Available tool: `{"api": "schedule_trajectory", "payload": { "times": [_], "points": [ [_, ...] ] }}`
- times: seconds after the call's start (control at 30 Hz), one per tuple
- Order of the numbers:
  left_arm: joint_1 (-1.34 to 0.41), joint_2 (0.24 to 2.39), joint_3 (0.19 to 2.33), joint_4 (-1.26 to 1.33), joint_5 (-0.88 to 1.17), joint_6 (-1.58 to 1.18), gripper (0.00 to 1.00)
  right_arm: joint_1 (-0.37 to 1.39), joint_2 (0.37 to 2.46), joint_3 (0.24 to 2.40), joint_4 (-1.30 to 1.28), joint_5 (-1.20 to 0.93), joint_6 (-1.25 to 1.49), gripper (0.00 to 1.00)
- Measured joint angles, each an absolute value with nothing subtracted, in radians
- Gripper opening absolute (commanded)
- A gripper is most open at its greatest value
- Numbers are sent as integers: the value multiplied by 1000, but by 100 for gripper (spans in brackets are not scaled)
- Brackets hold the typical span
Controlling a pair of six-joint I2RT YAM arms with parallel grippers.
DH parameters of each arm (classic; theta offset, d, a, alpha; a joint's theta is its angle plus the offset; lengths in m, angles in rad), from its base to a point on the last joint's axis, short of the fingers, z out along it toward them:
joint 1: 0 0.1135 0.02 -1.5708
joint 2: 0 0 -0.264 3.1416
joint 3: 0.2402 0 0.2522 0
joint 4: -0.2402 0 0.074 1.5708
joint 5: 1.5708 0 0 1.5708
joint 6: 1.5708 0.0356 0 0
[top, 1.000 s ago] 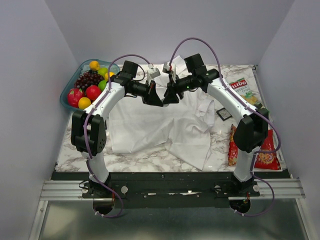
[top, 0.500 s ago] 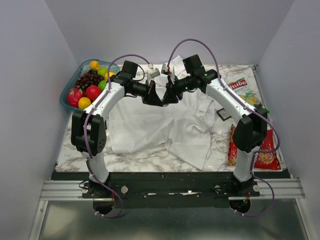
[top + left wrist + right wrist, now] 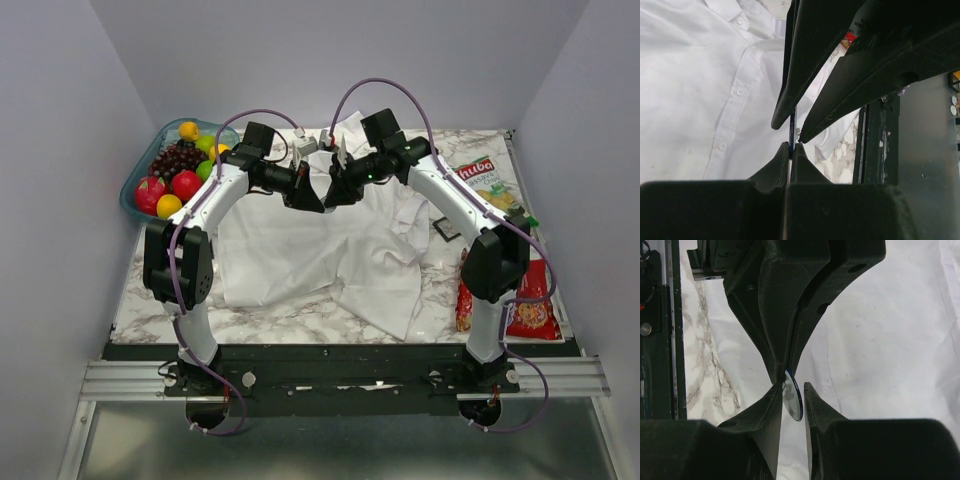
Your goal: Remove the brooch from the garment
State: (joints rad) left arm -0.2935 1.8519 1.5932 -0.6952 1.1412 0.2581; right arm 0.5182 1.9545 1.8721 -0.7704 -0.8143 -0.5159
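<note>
The brooch [image 3: 794,402] is a thin round disc with a dark-blue rim, seen edge-on in the left wrist view [image 3: 792,125]. My left gripper [image 3: 791,146] is shut on its edge and also shows in the right wrist view [image 3: 784,371]. My right gripper [image 3: 793,386] is open, with one finger on each side of the disc and a gap on the right side. In the top view both grippers, left [image 3: 314,198] and right [image 3: 336,194], meet tip to tip above the upper part of the white shirt [image 3: 300,250]. The shirt lies spread out beneath them.
A bowl of fruit [image 3: 175,170] stands at the back left. Snack bags lie along the right side [image 3: 480,170] [image 3: 530,310] [image 3: 466,290]. A small black square frame [image 3: 447,230] lies by the shirt's right sleeve. A black rail [image 3: 340,360] runs along the table's near edge.
My right arm has stayed almost in place, its gripper closing further at the left gripper's tips. The left arm has hardly moved.
</note>
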Motion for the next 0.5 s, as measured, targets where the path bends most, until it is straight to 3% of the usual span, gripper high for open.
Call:
{"api": "schedule_trajectory", "payload": {
  "times": [0.5],
  "points": [
    [-287, 1885, 1622, -719, 1165, 283, 0, 518, 1977, 1895, -795, -817, -535, 19]
  ]
}}
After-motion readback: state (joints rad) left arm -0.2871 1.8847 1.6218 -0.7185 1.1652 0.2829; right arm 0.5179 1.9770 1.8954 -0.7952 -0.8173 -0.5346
